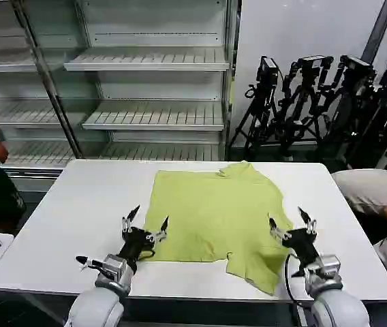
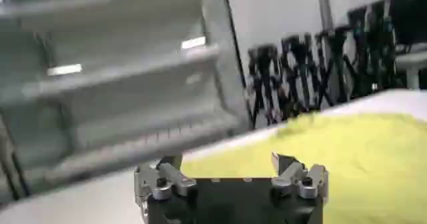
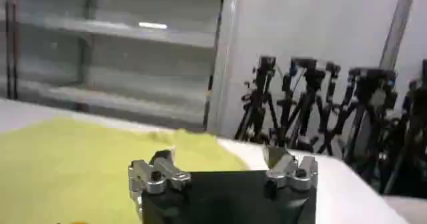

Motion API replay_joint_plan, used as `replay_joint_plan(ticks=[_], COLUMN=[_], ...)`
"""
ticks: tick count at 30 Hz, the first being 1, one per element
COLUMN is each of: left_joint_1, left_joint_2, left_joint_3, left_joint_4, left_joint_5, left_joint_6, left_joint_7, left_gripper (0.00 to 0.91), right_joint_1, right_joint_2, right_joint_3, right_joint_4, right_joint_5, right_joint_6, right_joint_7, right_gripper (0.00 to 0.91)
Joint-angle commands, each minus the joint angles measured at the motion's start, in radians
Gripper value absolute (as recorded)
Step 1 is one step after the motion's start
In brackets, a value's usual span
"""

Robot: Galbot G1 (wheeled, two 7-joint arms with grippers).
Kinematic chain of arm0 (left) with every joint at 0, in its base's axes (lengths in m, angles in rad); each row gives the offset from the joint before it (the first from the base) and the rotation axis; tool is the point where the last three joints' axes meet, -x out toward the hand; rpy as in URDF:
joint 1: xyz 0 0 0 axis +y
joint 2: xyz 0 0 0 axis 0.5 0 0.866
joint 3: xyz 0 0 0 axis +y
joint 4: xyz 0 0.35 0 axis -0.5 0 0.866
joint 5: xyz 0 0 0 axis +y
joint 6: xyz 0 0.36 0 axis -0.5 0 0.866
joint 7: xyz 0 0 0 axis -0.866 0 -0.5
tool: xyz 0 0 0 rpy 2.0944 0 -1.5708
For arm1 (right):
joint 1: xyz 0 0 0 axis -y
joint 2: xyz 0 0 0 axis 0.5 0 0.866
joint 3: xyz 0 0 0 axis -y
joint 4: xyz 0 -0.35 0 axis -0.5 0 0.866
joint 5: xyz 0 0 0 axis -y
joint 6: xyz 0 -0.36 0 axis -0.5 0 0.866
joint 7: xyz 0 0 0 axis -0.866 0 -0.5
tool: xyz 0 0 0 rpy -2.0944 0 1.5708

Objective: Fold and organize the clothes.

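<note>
The left gripper point(image 1: 146, 223) hovers over the near left part of the white table point(image 1: 71, 225), its fingers point(image 1: 131, 215) spread apart and holding nothing. One fingertip sits beyond the shirt's left edge above bare table, and the other is over the cloth just inside its near left corner. The shirt point(image 1: 214, 214) lies spread flat ahead of both sets of fingers and between them, collar at the right, hem at the left, so its long axis runs across in front of the fingers rather than away from them. The near right part of the shirt is rumpled and droops toward the table's front edge. The right gripper point(image 1: 291, 221) hangs at that side with its fingers likewise parted and empty, one tip over the shirt's right edge, the other over bare table. In the left wrist view the left gripper point(image 2: 227, 169) has yellow cloth point(image 2: 347, 152) just ahead. Only the left arm looks close to a hem corner, the right one being near a sleeve, so a first fold would probably start with both closing there and carrying the near side toward the far side.
</note>
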Motion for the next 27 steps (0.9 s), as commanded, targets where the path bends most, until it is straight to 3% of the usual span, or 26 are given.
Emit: replay_joint_plan(ticks=[1,4,10,16,18,19,20,21,22,23,27], left_joint_1=[0.113,0.1,0.12,0.117,0.12,0.119,0.118,0.115,0.112,0.11,0.106], left_joint_2=[0.022,0.031,0.058,0.075,0.081,0.082,0.083,0.084,0.086,0.087,0.091], left_joint_3=[0.01,0.003,-0.026,-0.049,-0.046,-0.045,-0.043,-0.042,-0.042,-0.042,-0.045], left_joint_4=[-0.093,-0.053,-0.04,-0.032,-0.036,-0.035,-0.032,-0.029,-0.024,-0.021,-0.016], left_joint_5=[-0.041,-0.03,-0.202,-0.273,-0.277,-0.276,-0.276,-0.275,-0.274,-0.278,-0.31], left_joint_6=[0.173,0.173,0.174,0.175,0.175,0.174,0.175,0.175,0.175,0.175,0.175], left_joint_7=[-0.072,-0.107,-0.15,-0.156,-0.153,-0.152,-0.154,-0.156,-0.153,-0.156,-0.167], left_gripper=[0.907,0.907,0.907,0.907,0.867,0.03,0.03,0.03,0.03,0.03,0.03], right_joint_1=[-0.153,-0.205,-0.262,-0.281,-0.276,-0.274,-0.271,-0.27,-0.27,-0.268,-0.249], right_joint_2=[-0.033,-0.022,-0.008,0.002,0.005,0.008,0.011,0.013,0.013,0.013,0.017], right_joint_3=[0.011,0.003,-0.007,-0.022,-0.025,-0.025,-0.026,-0.026,-0.028,-0.034,-0.047], right_joint_4=[0.072,0.098,0.123,0.133,0.124,0.123,0.125,0.126,0.126,0.124,0.107], right_joint_5=[0.045,0.027,0.025,0.03,0.026,0.026,0.028,0.027,0.028,0.033,0.041], right_joint_6=[-0.012,-0.012,-0.057,-0.096,-0.097,-0.1,-0.109,-0.112,-0.116,-0.13,-0.148], right_joint_7=[0.018,0.018,0.061,0.057,0.062,0.066,0.069,0.067,0.068,0.069,0.069], right_gripper=[0.907,0.907,0.907,0.907,0.907,0.907,0.907,0.383,0.131,0.0,0.0])
